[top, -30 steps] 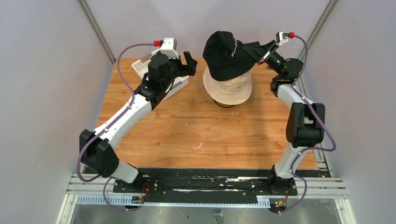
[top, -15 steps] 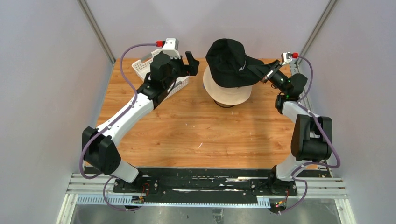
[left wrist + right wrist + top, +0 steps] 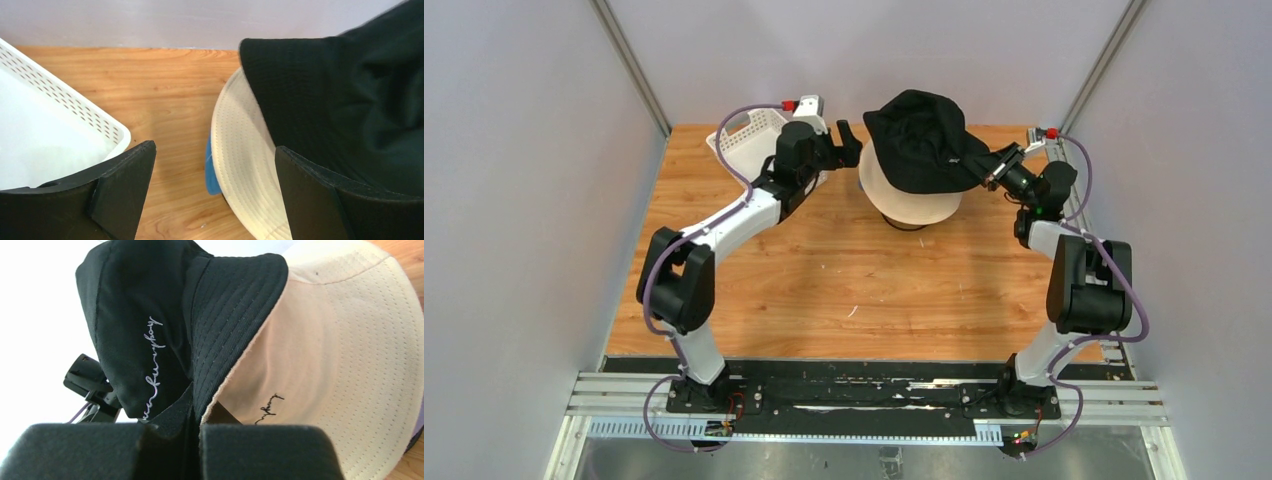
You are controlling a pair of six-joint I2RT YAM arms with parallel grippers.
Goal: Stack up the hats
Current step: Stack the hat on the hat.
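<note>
Black hat (image 3: 921, 140) sits askew on beige hat (image 3: 914, 205), stack at tabletop (image 3: 854, 270) 12 o'clock | right gripper (image 3: 986, 170) pinches its brim at 3 o'clock | left gripper (image 3: 849, 145) wide, empty, at 9 o'clock | judged late: seating and release remain.

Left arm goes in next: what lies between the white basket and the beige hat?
Bare table, by the left wrist view; a blue hat brim peeks out under the beige hat.

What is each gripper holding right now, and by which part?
The right gripper pinches the brim of the black hat; the left gripper is open, holding nothing.
</note>
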